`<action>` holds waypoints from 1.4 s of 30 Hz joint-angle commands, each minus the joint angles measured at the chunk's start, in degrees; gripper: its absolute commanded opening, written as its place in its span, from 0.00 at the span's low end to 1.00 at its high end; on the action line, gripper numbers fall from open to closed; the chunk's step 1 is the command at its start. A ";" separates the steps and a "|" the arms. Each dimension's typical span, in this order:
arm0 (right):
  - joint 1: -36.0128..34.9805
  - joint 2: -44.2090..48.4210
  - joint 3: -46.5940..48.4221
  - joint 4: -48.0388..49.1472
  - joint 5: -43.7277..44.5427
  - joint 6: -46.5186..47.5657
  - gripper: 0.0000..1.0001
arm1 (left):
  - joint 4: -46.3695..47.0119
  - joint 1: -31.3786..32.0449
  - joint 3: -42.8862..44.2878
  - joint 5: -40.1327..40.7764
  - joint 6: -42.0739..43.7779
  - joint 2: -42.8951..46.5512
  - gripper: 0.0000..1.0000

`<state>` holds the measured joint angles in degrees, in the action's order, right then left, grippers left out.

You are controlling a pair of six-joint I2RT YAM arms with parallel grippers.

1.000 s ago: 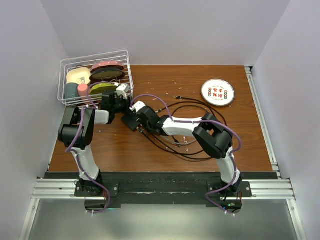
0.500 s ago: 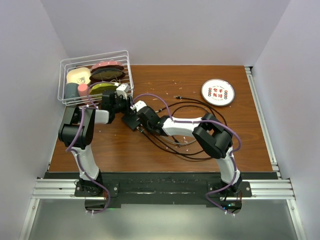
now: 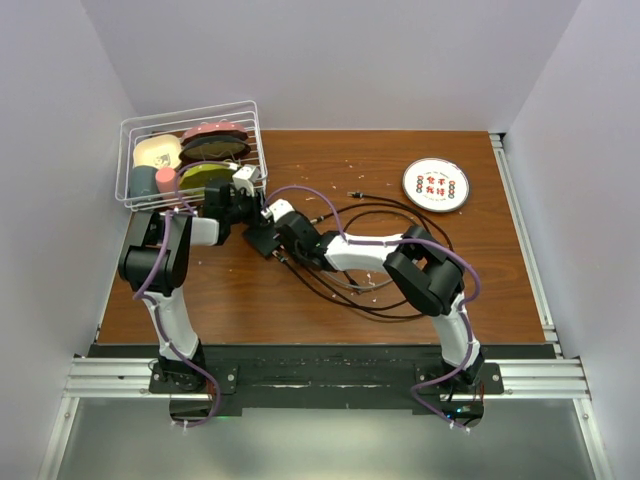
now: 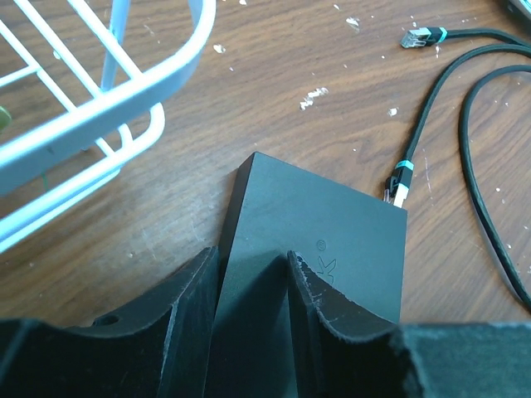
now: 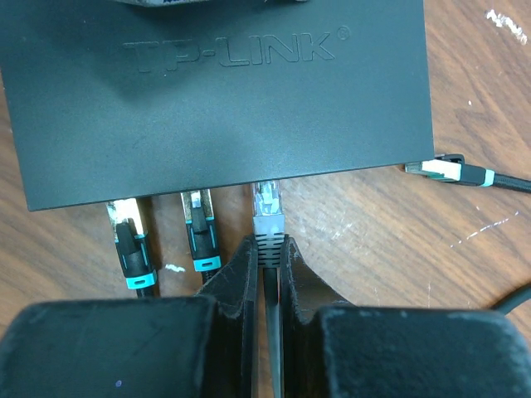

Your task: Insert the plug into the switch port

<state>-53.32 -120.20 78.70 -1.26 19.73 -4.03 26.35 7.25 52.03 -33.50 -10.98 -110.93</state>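
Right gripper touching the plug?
Touching. Right wrist view shows the right gripper pinching the grey plug by its boot, no gap either side.

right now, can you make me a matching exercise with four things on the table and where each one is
Things:
1. grey plug
2. switch
3. wire basket
4. white disc

Places:
a. far right part of the table
b. gripped by the left end effector
c. far left corner
d. pinched in the right end effector

Pairs: 1-d, 2-b, 3-c, 4-a
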 commanded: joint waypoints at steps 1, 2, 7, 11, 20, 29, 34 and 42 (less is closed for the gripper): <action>1.73 -2.76 2.25 17.42 -2.58 -0.10 0.00 | -19.49 2.86 -4.13 -8.25 -8.62 -5.17 0.00; 1.90 -2.84 1.99 17.86 -2.76 -0.27 0.00 | -19.58 2.95 -4.13 -8.25 -8.62 -5.26 0.00; 2.17 -2.67 1.11 20.84 -3.73 0.07 0.00 | -19.93 3.65 -4.22 -8.51 -8.35 -5.78 0.00; 2.26 -2.49 0.23 24.37 -6.79 1.92 0.00 | -20.28 4.53 -4.22 -8.95 -8.26 -6.05 0.00; 2.52 -4.08 3.74 21.82 -11.10 7.01 0.00 | -20.02 6.46 -4.66 -10.10 -8.09 -6.57 0.00; 4.28 -3.90 3.57 21.82 -20.68 10.45 0.00 | -19.58 7.96 -4.92 -11.24 -8.18 -6.75 0.00; 4.28 -4.78 6.55 19.28 -17.89 9.31 0.00 | -19.23 8.75 -5.18 -11.77 -8.44 -6.31 0.00; 4.36 -5.48 10.07 15.85 -10.50 4.47 0.00 | -18.18 10.51 -6.59 -12.03 -9.23 -6.31 0.00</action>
<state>-48.88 -122.02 83.07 -4.32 6.85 1.91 29.56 8.45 51.96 -30.26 -12.19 -112.14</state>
